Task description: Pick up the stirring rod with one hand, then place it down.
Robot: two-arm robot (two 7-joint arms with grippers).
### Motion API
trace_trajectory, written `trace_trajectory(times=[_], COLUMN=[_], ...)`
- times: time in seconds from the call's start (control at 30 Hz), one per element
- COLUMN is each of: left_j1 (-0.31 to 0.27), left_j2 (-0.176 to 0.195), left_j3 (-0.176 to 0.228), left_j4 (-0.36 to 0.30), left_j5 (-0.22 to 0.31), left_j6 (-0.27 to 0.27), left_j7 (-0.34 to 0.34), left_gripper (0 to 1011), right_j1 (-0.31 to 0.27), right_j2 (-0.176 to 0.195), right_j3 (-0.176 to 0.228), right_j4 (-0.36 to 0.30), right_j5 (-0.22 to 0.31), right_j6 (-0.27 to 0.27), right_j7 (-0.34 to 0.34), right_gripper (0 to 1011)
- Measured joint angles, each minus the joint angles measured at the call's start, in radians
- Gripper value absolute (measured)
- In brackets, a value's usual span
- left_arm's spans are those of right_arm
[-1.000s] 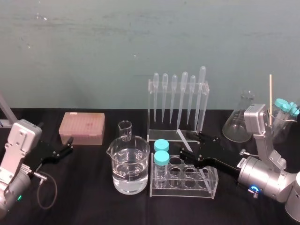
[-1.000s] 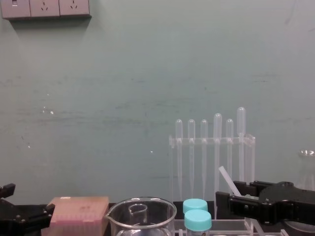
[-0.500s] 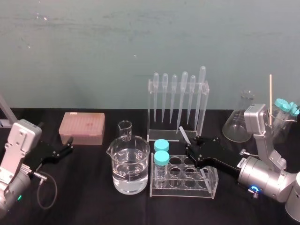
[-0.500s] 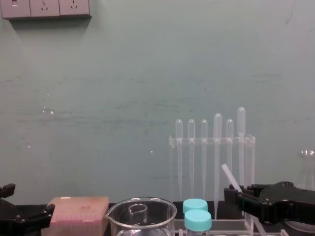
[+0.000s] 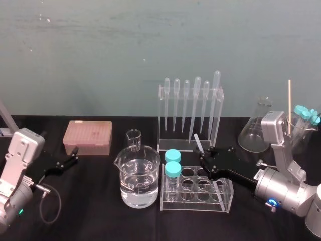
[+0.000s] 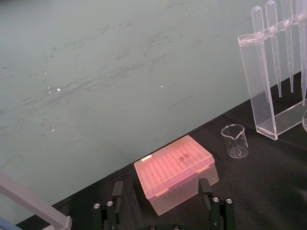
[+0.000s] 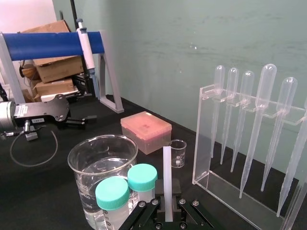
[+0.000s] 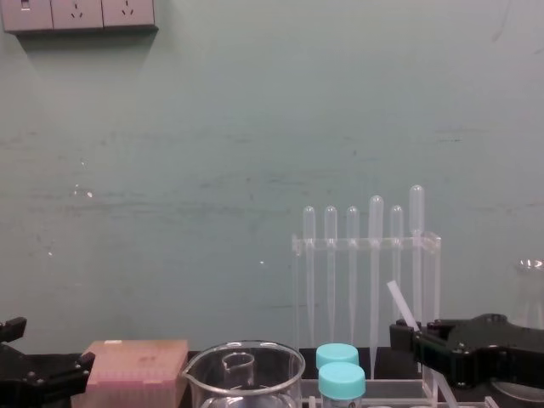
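- While the black right end effector [image 5: 206,160] clamps one translucent-white stirring rod [image 5: 197,142] tilted above the clear tube rack [image 5: 228,194], two teal-capped tubes [image 5: 172,156] stand inside.
- Six clear pipettes [image 5: 197,100] hang racked.
- Left end effector [image 5: 74,154] idles, wide.

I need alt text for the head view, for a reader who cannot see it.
The right gripper holds the stirring rod tilted by a clear tube rack, in front of a pipette rack. The left gripper rests open near a pink box.
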Motion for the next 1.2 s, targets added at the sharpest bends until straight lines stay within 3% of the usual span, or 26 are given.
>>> trace_trajectory(times=[0.13, 0.53, 0.77, 0.87, 0.97, 1.2], left_j1=[0.000, 0.000, 0.000, 0.000, 0.000, 0.000], left_j2=[0.000, 0.000, 0.000, 0.000, 0.000, 0.000], left_j3=[0.000, 0.000, 0.000, 0.000, 0.000, 0.000], left_j4=[0.000, 0.000, 0.000, 0.000, 0.000, 0.000], left_j5=[0.000, 0.000, 0.000, 0.000, 0.000, 0.000], left_j6=[0.000, 0.000, 0.000, 0.000, 0.000, 0.000], left_j7=[0.000, 0.000, 0.000, 0.000, 0.000, 0.000], left_gripper=[1000, 1000, 1000, 1000, 1000, 1000], right_j1=[-0.004, -0.006, -0.008, -0.008, -0.008, -0.014], right_j2=[-0.005, -0.038, -0.104, -0.122, -0.134, -0.145], right_j3=[0.013, 0.086, 0.133, 0.141, 0.149, 0.164], right_j4=[-0.001, -0.041, 0.015, 0.052, 0.082, 0.111], right_j5=[-0.011, -0.071, -0.087, -0.073, -0.052, -0.031], right_j6=[-0.028, -0.225, -0.446, -0.503, -0.528, -0.513], right_j7=[-0.001, -0.021, -0.018, 0.008, 0.037, 0.059], right_gripper=[72, 72, 72, 72, 72, 72])
